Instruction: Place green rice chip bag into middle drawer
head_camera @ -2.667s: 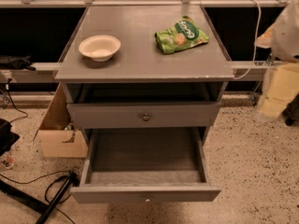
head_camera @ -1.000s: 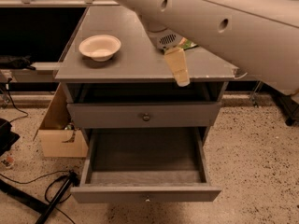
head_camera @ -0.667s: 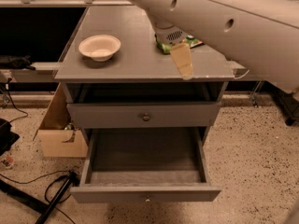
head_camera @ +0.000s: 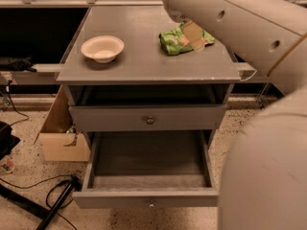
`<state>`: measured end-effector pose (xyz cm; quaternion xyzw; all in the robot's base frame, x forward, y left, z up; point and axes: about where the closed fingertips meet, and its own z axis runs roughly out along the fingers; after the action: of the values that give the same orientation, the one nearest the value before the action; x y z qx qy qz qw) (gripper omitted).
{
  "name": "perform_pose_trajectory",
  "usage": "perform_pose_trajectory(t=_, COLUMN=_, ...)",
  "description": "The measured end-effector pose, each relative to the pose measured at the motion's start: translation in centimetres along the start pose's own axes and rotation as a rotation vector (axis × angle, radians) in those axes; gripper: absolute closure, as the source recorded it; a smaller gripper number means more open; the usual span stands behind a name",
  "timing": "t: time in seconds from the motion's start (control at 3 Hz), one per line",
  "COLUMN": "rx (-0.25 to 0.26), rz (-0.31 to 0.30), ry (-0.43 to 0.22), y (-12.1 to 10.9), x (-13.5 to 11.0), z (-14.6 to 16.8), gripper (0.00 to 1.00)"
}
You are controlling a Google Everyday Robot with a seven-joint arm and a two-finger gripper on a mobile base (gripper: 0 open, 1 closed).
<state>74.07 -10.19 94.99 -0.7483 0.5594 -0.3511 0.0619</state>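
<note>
The green rice chip bag (head_camera: 176, 41) lies on the grey cabinet top (head_camera: 144, 61), at its back right. My gripper (head_camera: 193, 34) reaches in from the upper right on a long white arm (head_camera: 240, 18) and sits right over the bag's right half, covering part of it. The middle drawer (head_camera: 148, 159) is pulled out and open below, a shallow grey tray with nothing in it and a small knob (head_camera: 151, 204) on its front.
A cream bowl (head_camera: 102, 48) stands at the left of the cabinet top. A shut grey drawer front with a knob (head_camera: 149, 120) is one level above the open drawer. A cardboard box (head_camera: 60, 138) and black cables (head_camera: 53, 195) lie on the floor at left. A white robot part (head_camera: 268, 176) fills the lower right.
My arm has swung in over the cabinet. The gripper has moved from the front edge back onto the bag. The bag, bowl and drawers have not moved.
</note>
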Motion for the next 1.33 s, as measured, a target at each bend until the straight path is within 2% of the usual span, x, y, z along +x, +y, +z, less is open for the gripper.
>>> perform_pose_trajectory(t=0.33, rx=0.009, rz=-0.052, ry=-0.025, y=-2.9, x=0.5, z=2.5, gripper=0.00)
perform_pose_trajectory(t=0.67, rx=-0.038, rz=-0.119, ry=-0.051, y=-4.6, x=-0.5, z=6.1, gripper=0.00)
perform_pose_trajectory(t=1.0, rx=-0.103, rz=-0.152, ry=-0.069, y=-5.3, x=-1.6, z=10.7, gripper=0.00)
perform_pose_trajectory(t=1.33, rx=-0.130, rz=-0.158, ry=-0.070, y=-5.3, x=-2.0, z=12.9, gripper=0.00)
